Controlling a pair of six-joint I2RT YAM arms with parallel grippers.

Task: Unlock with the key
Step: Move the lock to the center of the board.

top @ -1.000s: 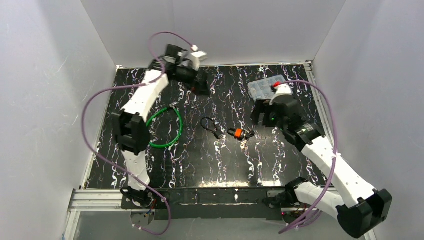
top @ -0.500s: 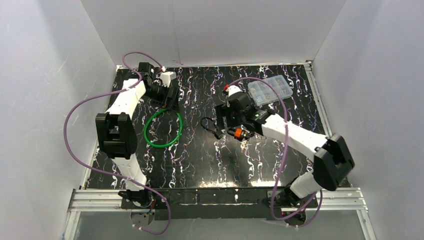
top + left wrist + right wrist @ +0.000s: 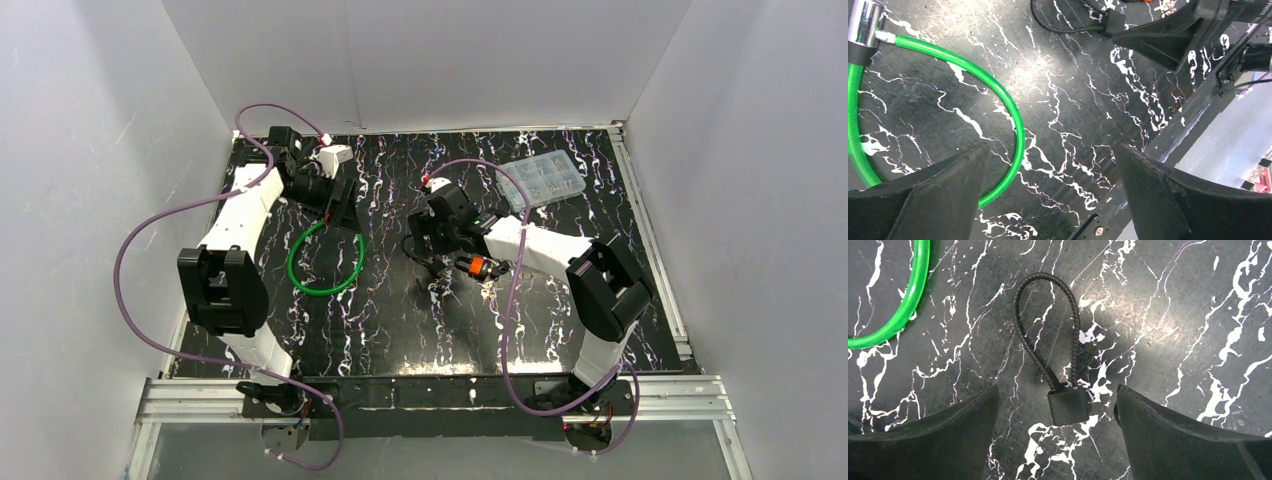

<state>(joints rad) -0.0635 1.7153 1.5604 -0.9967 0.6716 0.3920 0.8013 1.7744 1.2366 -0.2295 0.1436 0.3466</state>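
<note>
A black cable lock (image 3: 1068, 406), a square body with a braided loop (image 3: 418, 250), lies mid-table. My right gripper (image 3: 1057, 388) hovers over it, open, with the body between the fingers (image 3: 948, 430) and touching neither. A small orange and black piece (image 3: 477, 266) lies just right of the lock; I cannot tell whether it is the key. My left gripper (image 3: 1054, 148) is open above the table beside a green cable ring (image 3: 1013, 115) and holds nothing. In the top view it sits at the ring's far edge (image 3: 340, 205).
The green cable ring (image 3: 325, 258) has a metal ferrule (image 3: 865, 25) at one end. A clear plastic compartment box (image 3: 541, 180) sits at the back right. White walls enclose the black marbled table (image 3: 400, 320), with an aluminium rail along its near edge.
My right arm has swung left from beside the plastic box to over the black lock. My left arm has moved left and down to the green ring. Both grippers stayed open.
</note>
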